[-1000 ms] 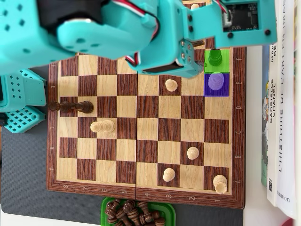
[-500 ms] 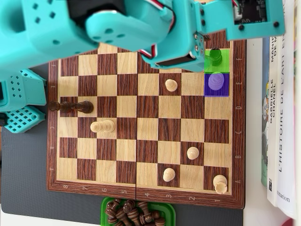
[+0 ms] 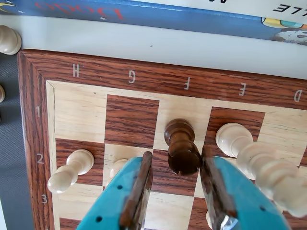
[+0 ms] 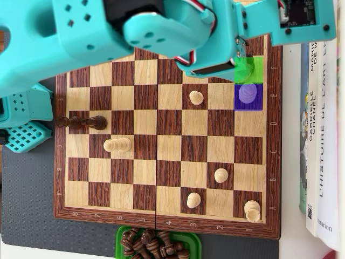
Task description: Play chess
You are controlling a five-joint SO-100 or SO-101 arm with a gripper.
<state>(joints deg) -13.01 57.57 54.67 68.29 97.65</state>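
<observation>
Wrist view: turquoise two-finger gripper (image 3: 176, 184), jaws apart, straddles the upright dark brown wooden chess piece (image 3: 182, 147) at frame centre.

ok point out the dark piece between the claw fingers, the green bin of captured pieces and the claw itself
dark piece (image 3: 183, 155): wrist view, on its rounded base
green bin (image 4: 119, 236): overhead view, on its left rim
claw (image 3: 175, 191): wrist view, midway between the fingertips, open around the dark piece
</observation>
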